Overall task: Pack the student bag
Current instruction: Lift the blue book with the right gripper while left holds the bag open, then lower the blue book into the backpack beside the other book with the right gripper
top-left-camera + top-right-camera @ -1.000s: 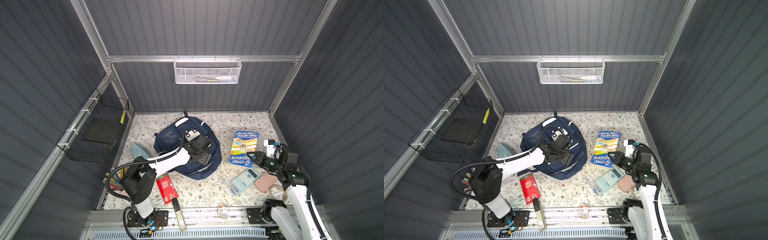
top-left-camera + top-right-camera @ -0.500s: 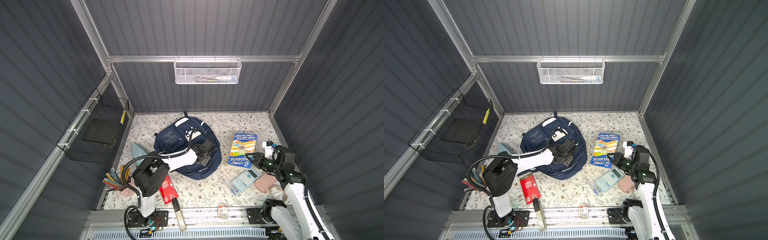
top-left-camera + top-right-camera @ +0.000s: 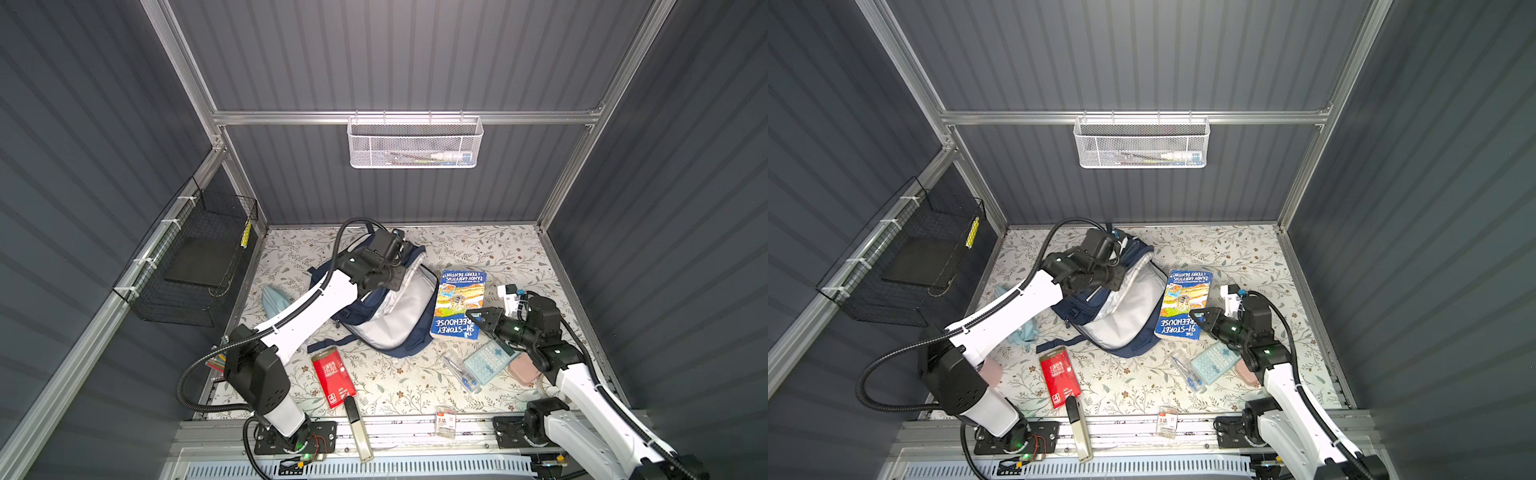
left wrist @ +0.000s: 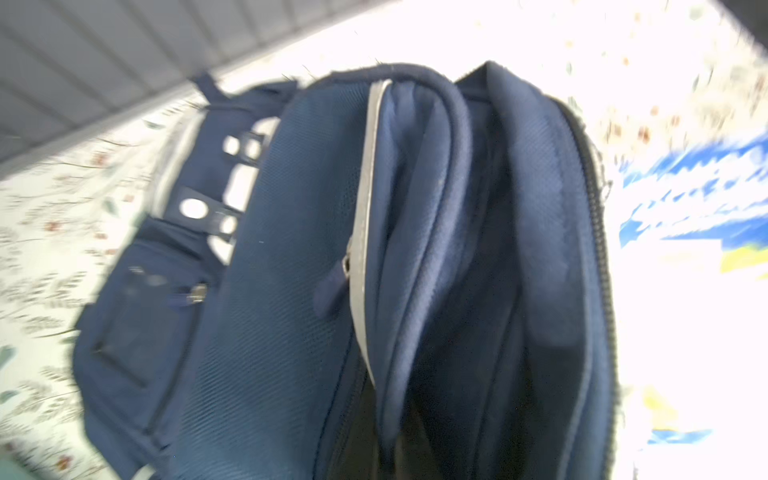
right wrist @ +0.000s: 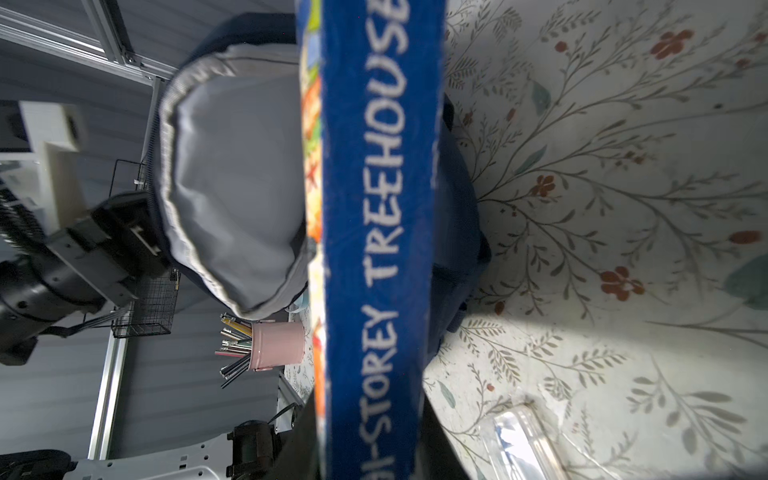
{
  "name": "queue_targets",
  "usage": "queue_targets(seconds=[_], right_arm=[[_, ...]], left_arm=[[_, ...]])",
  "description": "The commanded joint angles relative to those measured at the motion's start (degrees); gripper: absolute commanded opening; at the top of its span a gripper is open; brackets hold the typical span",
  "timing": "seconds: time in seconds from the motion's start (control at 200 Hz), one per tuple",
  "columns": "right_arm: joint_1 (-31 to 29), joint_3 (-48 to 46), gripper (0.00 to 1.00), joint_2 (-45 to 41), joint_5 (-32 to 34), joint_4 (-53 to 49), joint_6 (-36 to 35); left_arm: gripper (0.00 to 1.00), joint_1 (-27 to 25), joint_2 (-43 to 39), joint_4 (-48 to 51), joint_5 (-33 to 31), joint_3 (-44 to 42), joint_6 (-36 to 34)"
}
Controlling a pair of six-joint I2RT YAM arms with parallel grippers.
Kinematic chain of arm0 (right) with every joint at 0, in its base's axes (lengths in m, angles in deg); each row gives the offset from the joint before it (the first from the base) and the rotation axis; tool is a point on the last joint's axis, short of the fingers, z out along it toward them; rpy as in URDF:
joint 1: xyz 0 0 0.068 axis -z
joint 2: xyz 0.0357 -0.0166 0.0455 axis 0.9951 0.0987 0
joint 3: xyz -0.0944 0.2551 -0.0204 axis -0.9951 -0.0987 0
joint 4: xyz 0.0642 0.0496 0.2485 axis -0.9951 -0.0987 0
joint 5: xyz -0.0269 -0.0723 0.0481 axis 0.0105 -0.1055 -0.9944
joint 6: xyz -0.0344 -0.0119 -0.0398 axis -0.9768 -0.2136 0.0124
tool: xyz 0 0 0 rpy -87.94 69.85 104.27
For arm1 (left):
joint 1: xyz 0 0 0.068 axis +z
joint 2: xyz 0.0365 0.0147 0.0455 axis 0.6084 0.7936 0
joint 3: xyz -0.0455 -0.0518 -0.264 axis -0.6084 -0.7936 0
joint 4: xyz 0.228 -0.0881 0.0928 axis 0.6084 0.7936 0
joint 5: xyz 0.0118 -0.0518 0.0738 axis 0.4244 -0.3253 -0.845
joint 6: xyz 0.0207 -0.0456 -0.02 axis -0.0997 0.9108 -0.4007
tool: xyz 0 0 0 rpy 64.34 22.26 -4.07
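The student bag (image 3: 399, 320) lies in the middle of the floral table, navy outside. Its main flap is lifted, so the grey lining (image 3: 1125, 316) shows in both top views. My left gripper (image 3: 392, 272) is shut on the raised flap's edge at the bag's far end. In the left wrist view the navy fabric (image 4: 270, 291) fills the frame and runs down into the jaws. My right gripper (image 3: 478, 318) is shut on the near end of a blue book (image 3: 457, 303), just right of the bag. The book's spine (image 5: 374, 249) runs out from between the dark fingers (image 5: 440, 449).
Near the front lie a red pack (image 3: 332, 376), a clear pen case (image 3: 461, 372), a blue calculator (image 3: 488, 361) and a pink case (image 3: 525, 370). A light-blue pouch (image 3: 274, 301) and a pink pencil cup (image 5: 276, 345) sit left. A black wire basket (image 3: 195, 266) hangs on the left wall.
My left gripper has shut on the bag's flap and pulled it up and back, which bares the grey lining. The right gripper has moved the book a little left, towards the bag.
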Motion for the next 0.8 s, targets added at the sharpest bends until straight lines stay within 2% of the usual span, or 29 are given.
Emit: queue_targets(seconds=[0.0,0.14,0.33,0.52,0.69,0.795], right_arm=[[-4.83,1.67,0.0,3.35,3.48,12.38,4.08],[-11.35,3.64,0.0,13.0,5.47,23.85,8.82],[-18.46,11.37,0.0,28.04,8.17,31.11,11.83],[-20.9,22.59,0.0,42.86,6.12,40.56,13.83],[-21.05,30.43,0.0,54.17,13.45,37.36,11.64],[-21.89,33.75,0.0,61.39,15.16,43.77,15.7]], left_arm=[[0.0,-0.1,-1.82,-0.25,4.56,2.64,0.48],[0.0,0.94,-1.55,0.24,5.93,5.06,1.07],[0.0,1.03,0.31,0.46,7.35,8.1,2.07],[0.0,1.03,0.5,-0.2,10.06,8.32,3.13],[0.0,1.03,-0.17,0.61,11.95,9.59,3.95],[0.0,1.03,-0.11,2.01,12.23,12.13,3.48]])
